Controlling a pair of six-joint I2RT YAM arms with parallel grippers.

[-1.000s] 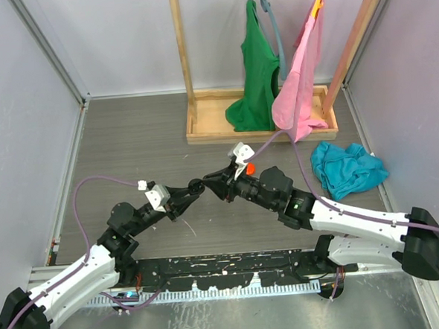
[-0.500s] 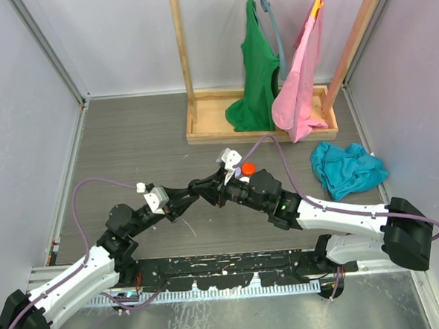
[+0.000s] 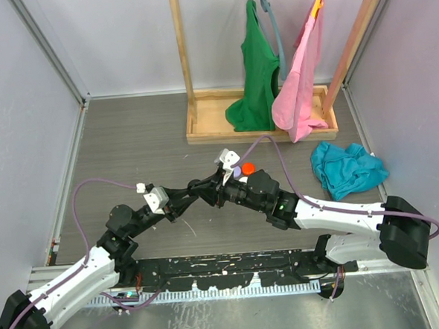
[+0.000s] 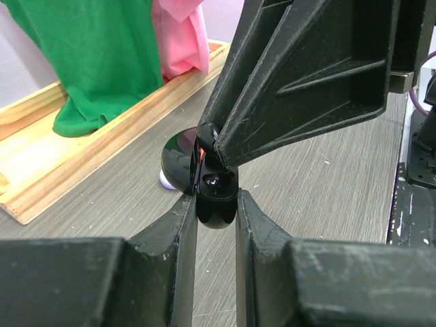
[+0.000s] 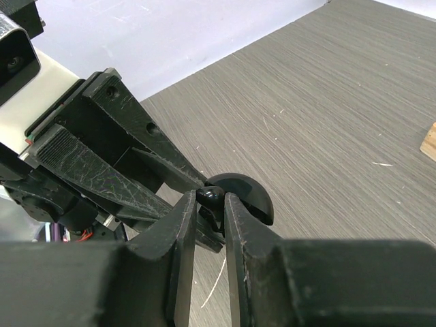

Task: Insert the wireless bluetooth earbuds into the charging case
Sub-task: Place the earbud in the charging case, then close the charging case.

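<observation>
At the near edge a scuffed metal strip [image 3: 214, 314] carries both arm bases, and beyond it lies the grey wood-grain bench [image 3: 136, 147]. The two arms meet nose to nose at mid-bench. The left claw [image 4: 216, 201] is narrow, clamped on the glossy black charging case [image 4: 215, 212], whose domed half stands open behind the fingers. The right claw [image 5: 211, 199] is pinched tight on a small black earbud [image 5: 209, 195], right at the case's mouth. Whether the bud sits in its seat is hidden by the fingers.

Just past the claws lie a red disc [image 3: 248, 166] and a lilac speck [image 3: 237, 172] too small to tell apart. Further right is a crumpled teal cloth [image 3: 348, 168]. At the back a wooden rack [image 3: 202, 128] holds a green garment [image 3: 255, 73] and a pink garment [image 3: 301, 92], the rack's top cut off by the frame. Pale walls [image 3: 122, 36] close the room in.
</observation>
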